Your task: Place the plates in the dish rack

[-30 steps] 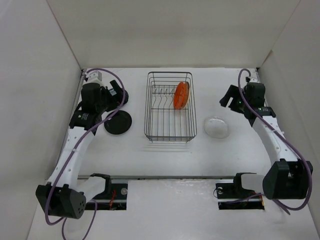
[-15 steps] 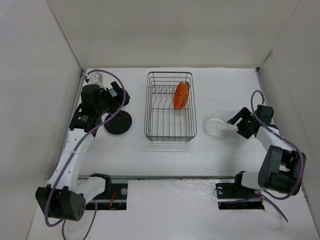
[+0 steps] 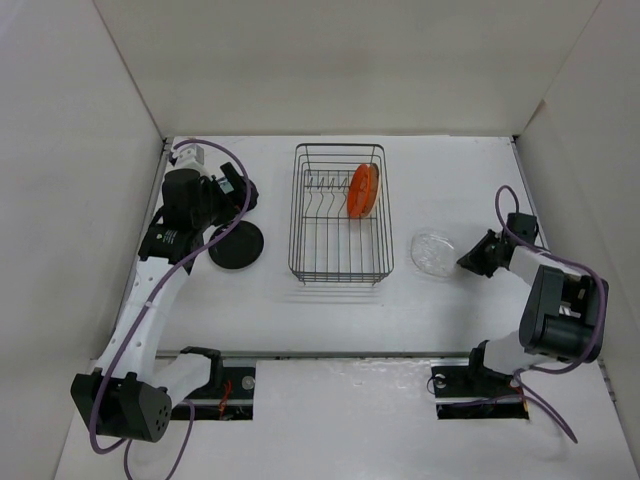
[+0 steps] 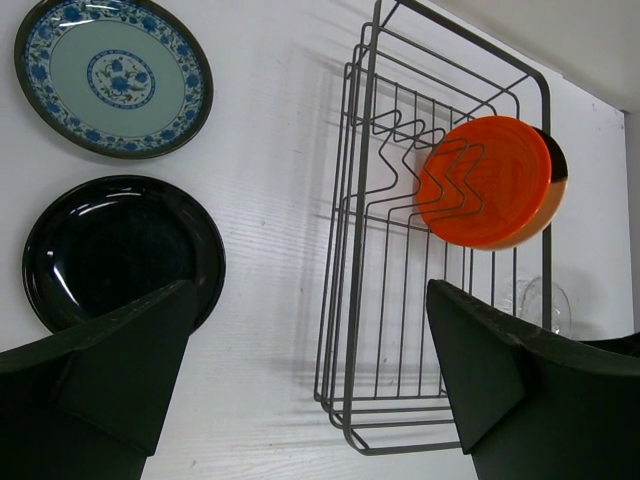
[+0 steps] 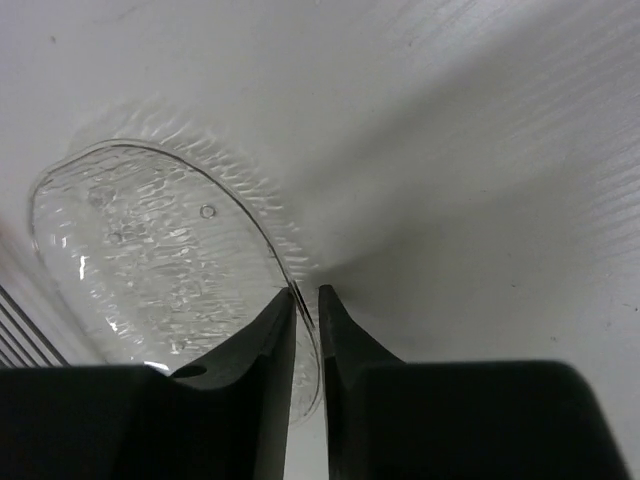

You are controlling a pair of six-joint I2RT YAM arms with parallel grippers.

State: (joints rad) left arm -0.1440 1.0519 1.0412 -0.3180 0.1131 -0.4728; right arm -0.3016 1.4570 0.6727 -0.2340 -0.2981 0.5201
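Looking from above, my right gripper (image 3: 468, 262) sits low against the clear glass plate (image 3: 433, 253), with the dish rack (image 3: 338, 277) just past it holding the orange plate (image 3: 363, 190) on edge. Through my left wrist, my left gripper (image 4: 308, 290) gapes wide, the black plate (image 4: 122, 250) beneath its left side and the teal plate (image 4: 113, 77) beyond. Through my right wrist, my fingers (image 5: 268, 335) seem clamped on the glass plate's near rim.

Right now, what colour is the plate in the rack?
The plate is bright orange; left wrist view.
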